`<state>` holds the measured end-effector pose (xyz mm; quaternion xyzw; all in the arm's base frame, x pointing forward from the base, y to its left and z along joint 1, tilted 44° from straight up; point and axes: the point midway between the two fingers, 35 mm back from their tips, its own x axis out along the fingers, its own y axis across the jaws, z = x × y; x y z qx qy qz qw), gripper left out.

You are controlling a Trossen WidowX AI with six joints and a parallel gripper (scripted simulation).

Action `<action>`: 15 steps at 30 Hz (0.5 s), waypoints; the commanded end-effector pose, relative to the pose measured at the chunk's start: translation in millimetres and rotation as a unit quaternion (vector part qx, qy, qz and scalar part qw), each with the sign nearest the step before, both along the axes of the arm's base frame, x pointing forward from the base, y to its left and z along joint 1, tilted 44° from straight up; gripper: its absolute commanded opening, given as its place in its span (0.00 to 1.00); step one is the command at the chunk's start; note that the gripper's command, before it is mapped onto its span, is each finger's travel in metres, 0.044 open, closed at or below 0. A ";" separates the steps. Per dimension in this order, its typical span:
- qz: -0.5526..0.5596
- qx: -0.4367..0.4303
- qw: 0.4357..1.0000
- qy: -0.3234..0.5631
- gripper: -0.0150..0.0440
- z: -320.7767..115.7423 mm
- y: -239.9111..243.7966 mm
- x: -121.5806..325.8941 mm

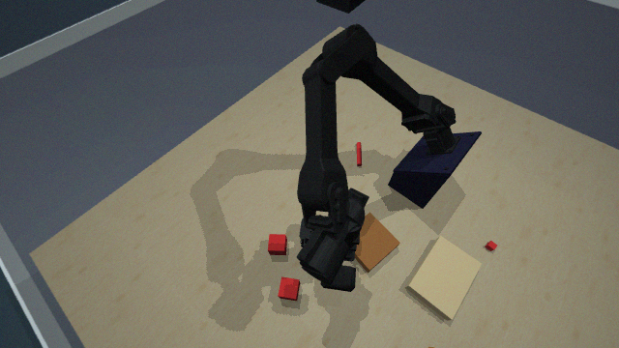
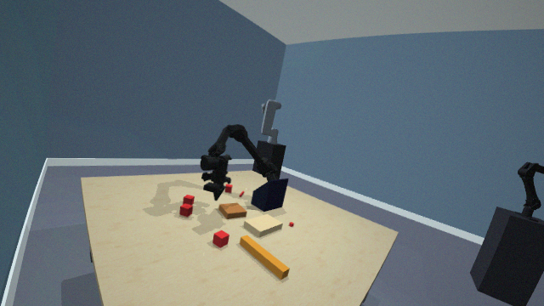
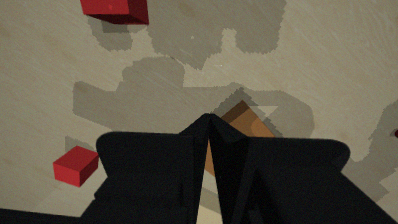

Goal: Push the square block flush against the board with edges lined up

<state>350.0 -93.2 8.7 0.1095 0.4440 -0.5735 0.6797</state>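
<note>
The square block, flat and orange-brown [image 1: 379, 244] [image 2: 232, 210] [image 3: 250, 125], lies on the table, partly behind the arm in the top view. The board, thicker and cream [image 1: 447, 277] [image 2: 263, 224], lies flat beside it. A strip of table separates the two; they do not touch, and their sides are not parallel. My gripper [image 2: 218, 197] [image 3: 208, 118] is shut and empty, pointing down. It hangs above the table near the block's side away from the board, and no contact with the block shows. In the wrist view the fingers cover much of the block.
Two red cubes [image 1: 278, 244] [image 1: 289, 288] lie left of the gripper. Another red cube [image 2: 221, 239] and an orange bar [image 2: 263, 257] lie in front. A tiny red cube [image 1: 490, 246] is beyond the board. A red stick [image 1: 359, 154] lies near the navy wedge-shaped base [image 1: 426, 166].
</note>
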 end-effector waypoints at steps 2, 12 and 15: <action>-0.061 -0.005 0.997 -0.052 0.25 6.0 -8.7 -13.6; -0.185 -0.016 0.968 -0.169 0.25 20.0 -22.5 -41.4; -0.222 -0.019 0.954 -0.203 0.25 23.5 -26.2 -50.1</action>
